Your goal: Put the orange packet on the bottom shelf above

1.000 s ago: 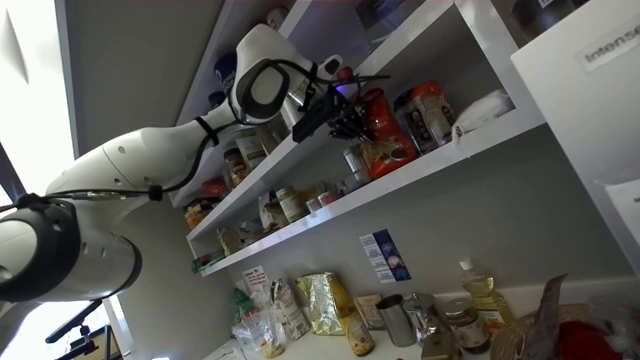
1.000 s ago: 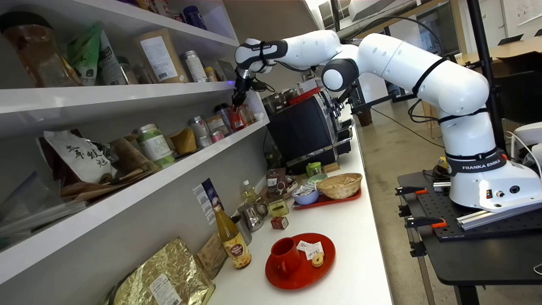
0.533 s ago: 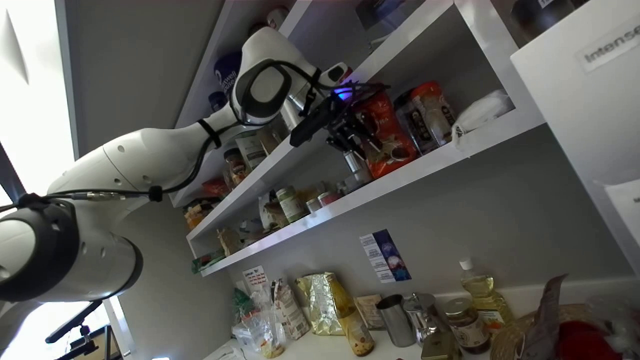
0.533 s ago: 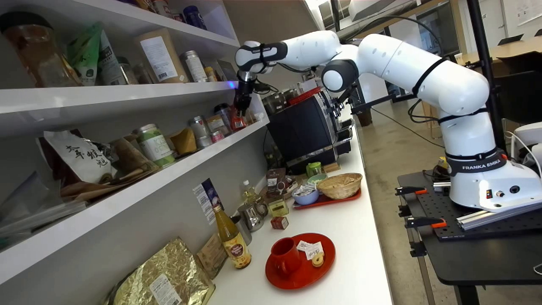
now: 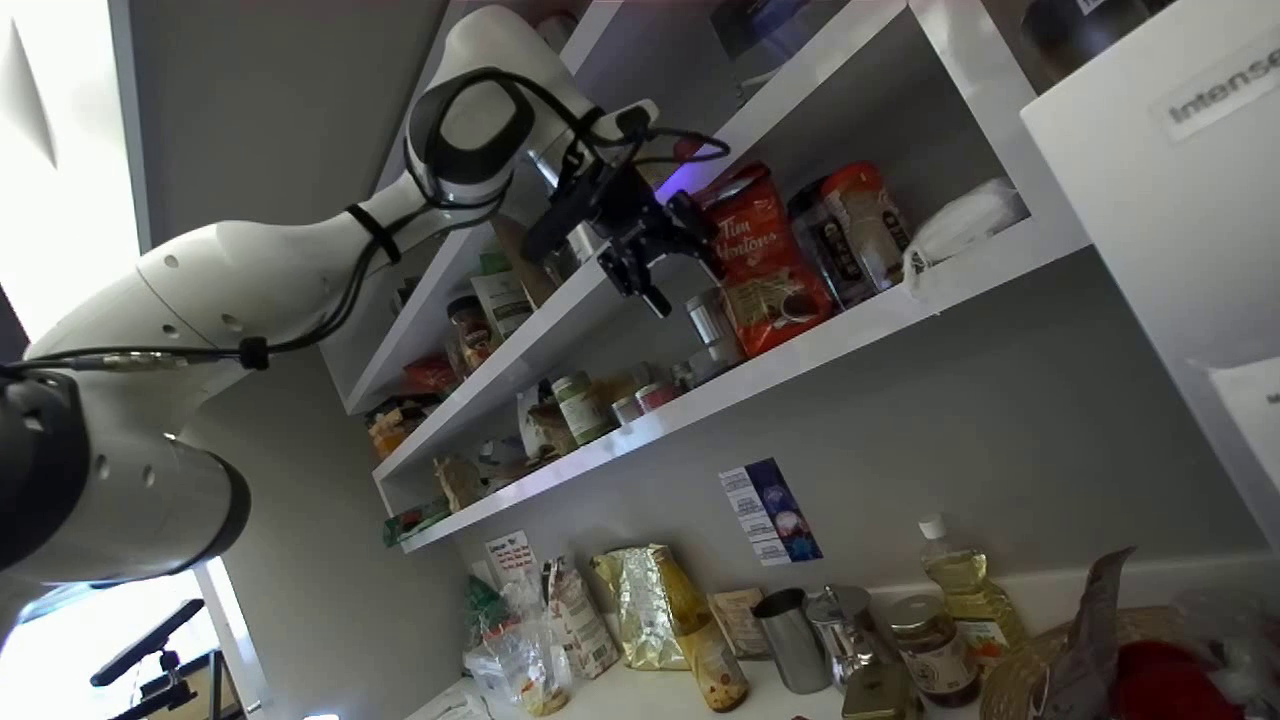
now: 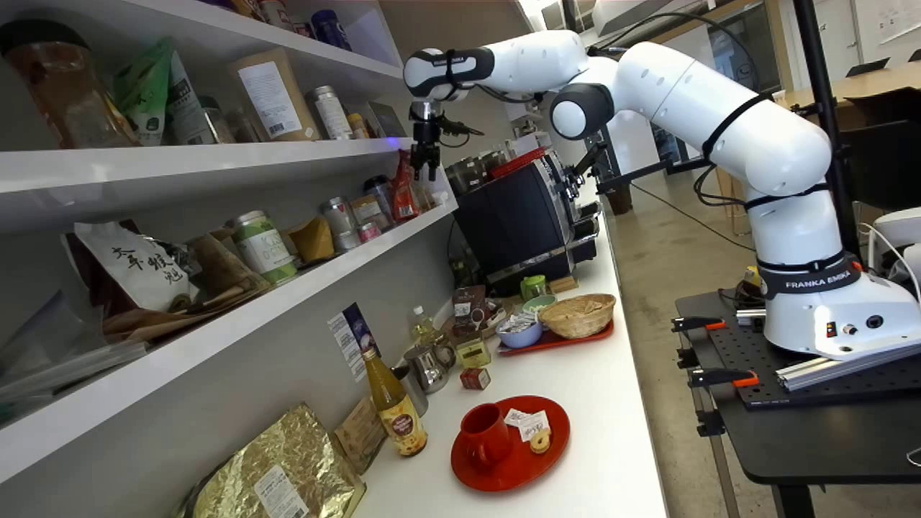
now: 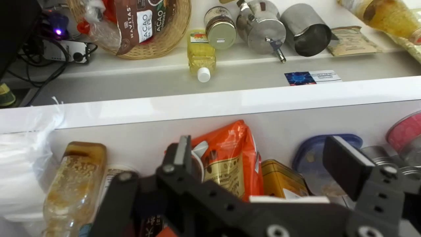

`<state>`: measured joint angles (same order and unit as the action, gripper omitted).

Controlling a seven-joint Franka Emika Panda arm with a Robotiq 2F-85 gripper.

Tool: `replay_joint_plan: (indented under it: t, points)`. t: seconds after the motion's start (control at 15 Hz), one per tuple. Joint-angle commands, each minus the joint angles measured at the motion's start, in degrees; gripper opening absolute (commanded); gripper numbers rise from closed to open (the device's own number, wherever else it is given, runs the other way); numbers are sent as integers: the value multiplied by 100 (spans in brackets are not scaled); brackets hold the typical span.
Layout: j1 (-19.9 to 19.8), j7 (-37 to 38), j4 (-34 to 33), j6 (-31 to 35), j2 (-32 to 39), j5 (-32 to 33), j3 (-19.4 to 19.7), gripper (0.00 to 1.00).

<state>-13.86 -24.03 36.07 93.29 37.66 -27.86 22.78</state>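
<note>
The orange packet (image 5: 765,265) stands upright, leaning a little, on the bottom shelf (image 5: 640,436). Its printed front shows "Tim Hortons". In another exterior view the packet (image 6: 404,193) is at the far end of that shelf (image 6: 216,337). My gripper (image 5: 688,285) hangs in front of the shelf, spread wide, overlapping the packet's right edge in that view. Looking from the wrist, the gripper (image 7: 263,161) is open with nothing held; the packet (image 7: 227,148) shows behind the left finger, which hides part of it, above the shelf's white front edge (image 7: 164,110) in depth.
A yellow-orange tin (image 7: 283,179) and a blue-lidded tub (image 7: 309,161) sit beside the packet. Jars (image 5: 865,225) and a white bundle (image 5: 965,235) occupy the shelf's end. Overhead runs the next to lowest shelf's edge (image 5: 810,80). Bottles and pots stand on the counter (image 6: 575,460).
The gripper has opened, let go of the orange packet and drawn back from it, away from the shelf. The packet stays standing on the bottom shelf, its front now more visible.
</note>
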Motion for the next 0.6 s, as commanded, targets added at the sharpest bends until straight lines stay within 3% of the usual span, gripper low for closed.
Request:
replay_joint_plan:
  t: [0.0,0.27,0.53]
  points:
    - [211,-73,882,58,-751,63,81,100]
    - [620,10,1985,1279,-1431,186,155,100]
    - [1137,241,3052,1536,-1992,496,165,100]
